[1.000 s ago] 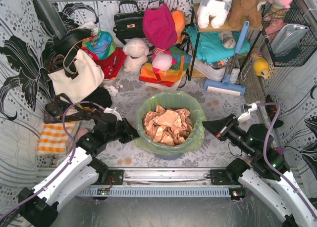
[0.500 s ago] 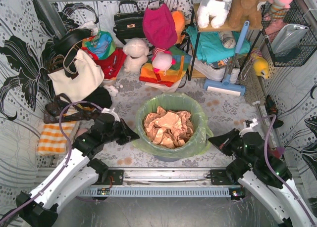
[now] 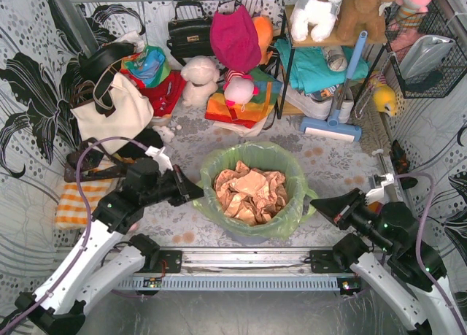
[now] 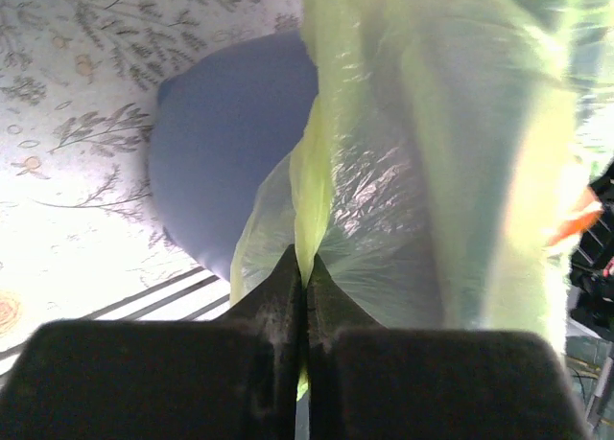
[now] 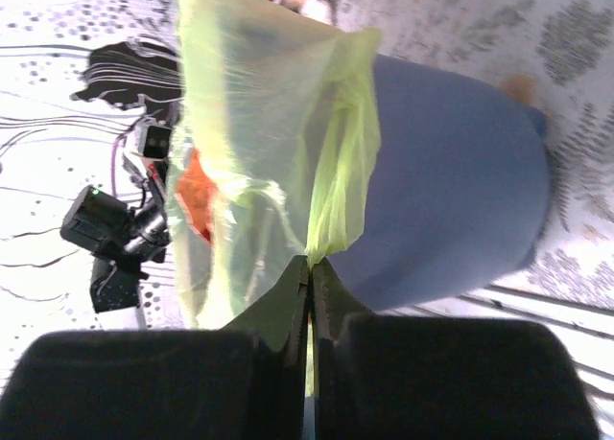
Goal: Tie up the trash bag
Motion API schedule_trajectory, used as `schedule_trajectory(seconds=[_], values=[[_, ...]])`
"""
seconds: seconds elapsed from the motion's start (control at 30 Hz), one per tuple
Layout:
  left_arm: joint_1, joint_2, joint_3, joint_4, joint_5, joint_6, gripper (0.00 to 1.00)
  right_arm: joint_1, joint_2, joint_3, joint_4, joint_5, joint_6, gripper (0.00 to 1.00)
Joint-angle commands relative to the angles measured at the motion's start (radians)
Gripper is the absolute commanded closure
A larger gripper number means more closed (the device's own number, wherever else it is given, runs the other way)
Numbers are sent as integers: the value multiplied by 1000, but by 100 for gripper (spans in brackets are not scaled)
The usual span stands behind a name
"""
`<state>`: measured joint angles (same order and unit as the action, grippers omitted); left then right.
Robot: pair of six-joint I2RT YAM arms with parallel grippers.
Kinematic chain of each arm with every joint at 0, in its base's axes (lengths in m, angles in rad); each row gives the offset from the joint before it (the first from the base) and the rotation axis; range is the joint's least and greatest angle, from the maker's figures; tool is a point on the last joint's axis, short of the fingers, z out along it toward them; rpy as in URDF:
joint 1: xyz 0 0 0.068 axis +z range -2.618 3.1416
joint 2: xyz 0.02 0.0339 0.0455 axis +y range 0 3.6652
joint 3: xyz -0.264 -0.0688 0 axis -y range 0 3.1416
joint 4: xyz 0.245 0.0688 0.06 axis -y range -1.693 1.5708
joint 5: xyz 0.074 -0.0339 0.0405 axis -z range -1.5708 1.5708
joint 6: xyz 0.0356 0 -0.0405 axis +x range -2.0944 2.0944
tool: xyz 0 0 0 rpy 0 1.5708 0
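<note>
Both arms have shifted since a second ago: left gripper (image 3: 195,196) has risen at the left rim of the thin translucent light-green plastic trash bag (image 3: 286,203), and right gripper (image 3: 315,204) has drawn back toward the near right, with the bag's right rim stretched out after it.

Left wrist view: jaws pressed together, a twisted fold of green film pinched between the tips. Right wrist view: same, jaws closed with a narrow pleat of the film caught at the tips.

Bag position: sits in the round blue-grey bin (image 4: 225,152), at the middle of the floral-patterned table (image 3: 332,163), between the two arms. Its mouth is open and folded over the bin's rim. Crumpled tan paper (image 3: 249,195) fills the inside (visible from above, and showing through the film in the right wrist view).

Rim on the right is pulled into a point at the right gripper; rim on the left meets the left gripper's tips.
</note>
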<state>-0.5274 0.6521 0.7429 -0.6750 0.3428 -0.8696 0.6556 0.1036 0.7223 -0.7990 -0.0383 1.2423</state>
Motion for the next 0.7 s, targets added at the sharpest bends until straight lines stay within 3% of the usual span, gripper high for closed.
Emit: schedule_trajectory(seconds=[0.0,0.3,0.67], values=[[-2,-5,104,35,43,8,93,-2,41,-5,241,-20,29,100],[-2,50,268,54,-10,24,95,-2,240,45,586,-64,-62,100],[-2,134,414,116,-52,79,96,-2,454,109,839,-130,-127,100]])
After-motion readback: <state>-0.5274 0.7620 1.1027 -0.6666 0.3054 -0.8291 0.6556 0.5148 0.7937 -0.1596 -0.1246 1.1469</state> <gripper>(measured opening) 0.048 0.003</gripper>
